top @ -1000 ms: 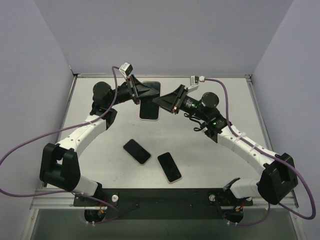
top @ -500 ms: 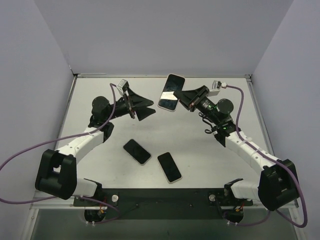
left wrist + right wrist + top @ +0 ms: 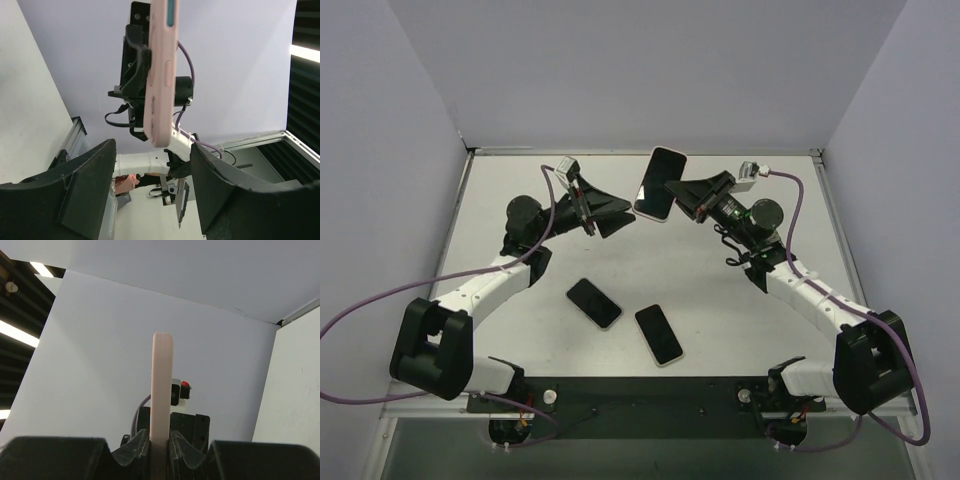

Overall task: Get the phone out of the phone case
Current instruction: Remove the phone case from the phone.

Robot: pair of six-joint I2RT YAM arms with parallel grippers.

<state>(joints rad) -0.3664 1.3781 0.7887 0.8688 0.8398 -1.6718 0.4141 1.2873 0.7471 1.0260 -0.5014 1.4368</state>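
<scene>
My right gripper [image 3: 676,195] is shut on the right long side of a phone in a pink case [image 3: 658,184] and holds it in the air above the far middle of the table. In the right wrist view the case [image 3: 161,385] stands edge-on, clamped between the fingers of my right gripper [image 3: 161,437]. My left gripper [image 3: 623,216] is open and empty, a little to the left of the phone and apart from it. In the left wrist view the case [image 3: 162,75] hangs edge-on above my open left gripper [image 3: 152,152].
A black phone [image 3: 594,302] and a second phone with a pale rim [image 3: 659,334] lie flat on the white table [image 3: 740,320] near the front middle. Walls close the table on the left, back and right.
One second ago both grippers were at the cased phone. The left gripper has opened and moved down a little; the right gripper has lifted the phone up and to the right.
</scene>
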